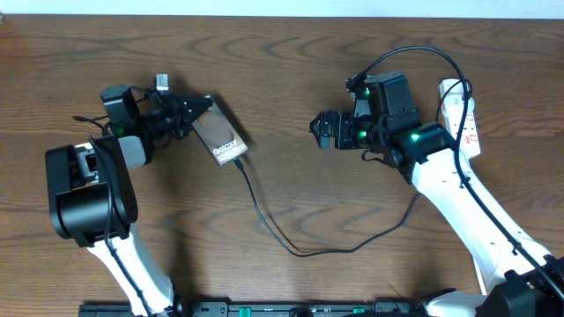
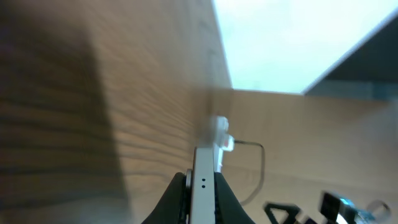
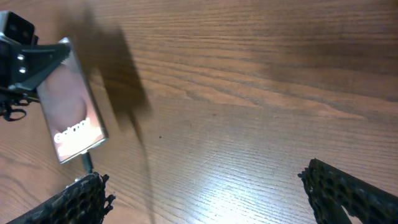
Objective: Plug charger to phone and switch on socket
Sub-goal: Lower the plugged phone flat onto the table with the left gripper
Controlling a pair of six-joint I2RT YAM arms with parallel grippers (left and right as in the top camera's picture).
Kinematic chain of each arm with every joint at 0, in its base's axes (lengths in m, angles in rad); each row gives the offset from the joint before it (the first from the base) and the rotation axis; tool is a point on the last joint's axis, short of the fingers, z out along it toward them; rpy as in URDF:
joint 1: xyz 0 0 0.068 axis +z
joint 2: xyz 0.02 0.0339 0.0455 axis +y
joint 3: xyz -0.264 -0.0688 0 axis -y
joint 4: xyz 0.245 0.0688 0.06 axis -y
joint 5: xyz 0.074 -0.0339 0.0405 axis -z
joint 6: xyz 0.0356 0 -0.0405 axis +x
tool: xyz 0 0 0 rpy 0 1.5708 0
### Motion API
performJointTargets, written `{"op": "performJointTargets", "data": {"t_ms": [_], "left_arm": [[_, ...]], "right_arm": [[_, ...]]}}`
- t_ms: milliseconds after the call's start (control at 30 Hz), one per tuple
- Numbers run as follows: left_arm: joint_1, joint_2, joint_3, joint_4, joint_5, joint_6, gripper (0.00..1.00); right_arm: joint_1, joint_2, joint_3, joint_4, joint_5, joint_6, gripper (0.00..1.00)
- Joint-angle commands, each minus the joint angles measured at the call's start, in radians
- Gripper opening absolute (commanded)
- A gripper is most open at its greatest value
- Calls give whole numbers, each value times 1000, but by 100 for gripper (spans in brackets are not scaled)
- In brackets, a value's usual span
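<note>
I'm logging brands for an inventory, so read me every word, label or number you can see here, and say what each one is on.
"Galaxy": white lettering on the back of the phone.
Red markings on the socket: too small to read.
No other text, number or sign is legible in any view.

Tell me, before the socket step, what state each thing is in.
phone: back up, gripped at one end
charger: tip in the phone
socket: partly hidden; cannot tell the switch position
left gripper: shut on the phone
right gripper: open, empty
</note>
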Motion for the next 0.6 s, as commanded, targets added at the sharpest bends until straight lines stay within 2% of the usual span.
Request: {"op": "performJointTargets", "data": {"t_ms": [0,567], "left_arm": [[3,3,10,-56,-89,64,7],[3,3,10,-308,-291,106,7]], "right_arm": [[2,-11,2,0,8,-16,99],[2,-11,2,0,8,-16,99]]}}
